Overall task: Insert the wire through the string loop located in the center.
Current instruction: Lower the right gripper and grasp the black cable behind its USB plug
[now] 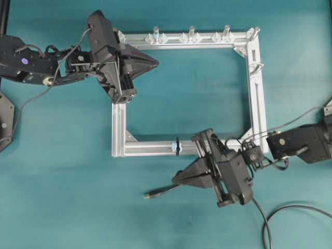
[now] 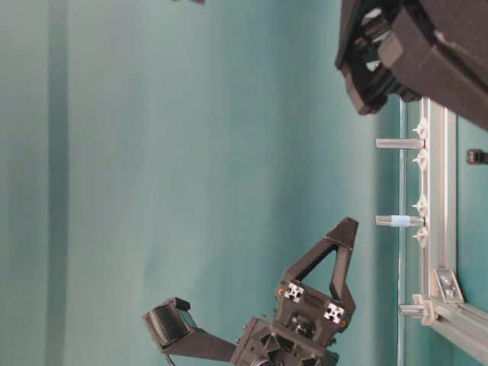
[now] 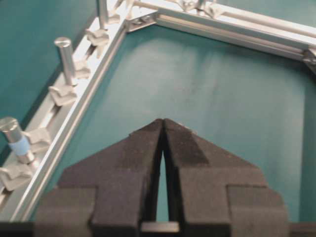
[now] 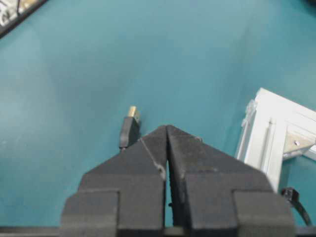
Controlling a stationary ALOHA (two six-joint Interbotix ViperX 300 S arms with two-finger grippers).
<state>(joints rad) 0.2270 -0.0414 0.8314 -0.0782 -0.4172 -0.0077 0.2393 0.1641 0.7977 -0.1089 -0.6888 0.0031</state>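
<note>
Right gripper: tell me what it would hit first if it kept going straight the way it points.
Probably the bare teal table. The right gripper, fingers shut, points past the wire plug, which lies just left of its line. Depth is unclear, so it might brush the plug.

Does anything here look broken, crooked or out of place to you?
Nothing stands out. The aluminium frame lies flat and square, its pegs stand upright, the string loop sits on the near rail, and the wire lies loose on the table beside it.
</note>
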